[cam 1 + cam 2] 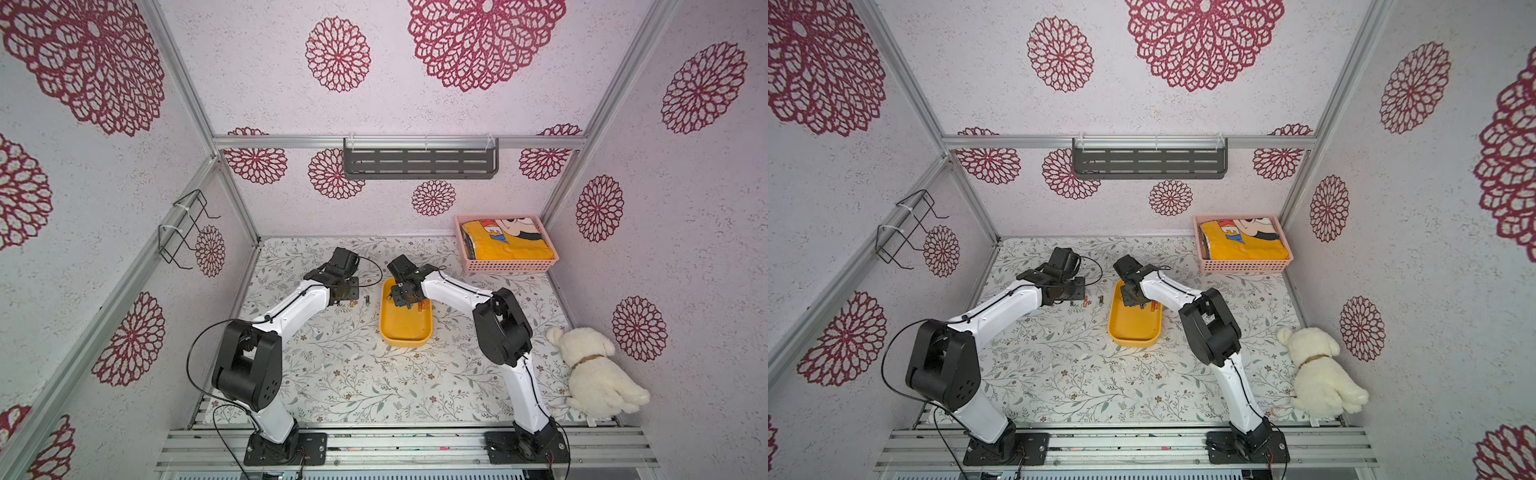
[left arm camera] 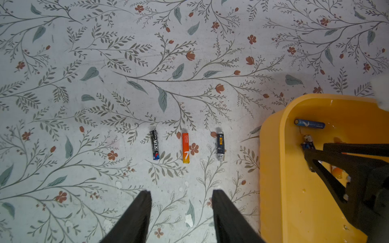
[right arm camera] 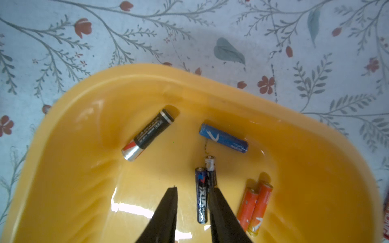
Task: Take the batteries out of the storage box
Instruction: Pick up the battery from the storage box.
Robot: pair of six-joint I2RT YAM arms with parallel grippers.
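The yellow-orange storage box [image 1: 405,328] sits mid-table, also in a top view [image 1: 1133,330]. My right gripper [image 3: 193,187] is lowered into it, open. A dark blue battery [image 3: 201,195] lies between its fingers, clear of both. A second dark battery [image 3: 210,168] lies beside it. Also in the box are a black-and-silver battery [image 3: 147,134], a blue one [image 3: 223,137] and two orange ones [image 3: 253,207]. My left gripper [image 2: 182,191] hangs open and empty over the table left of the box. Before it lie a black battery [image 2: 154,145], an orange one [image 2: 185,147] and a dark one [image 2: 220,146].
A pink basket [image 1: 507,266] with yellow cloth stands at the back right corner. A white plush dog [image 1: 594,374] lies by the right wall. A grey shelf [image 1: 419,162] hangs on the back wall and a wire rack [image 1: 187,228] on the left wall.
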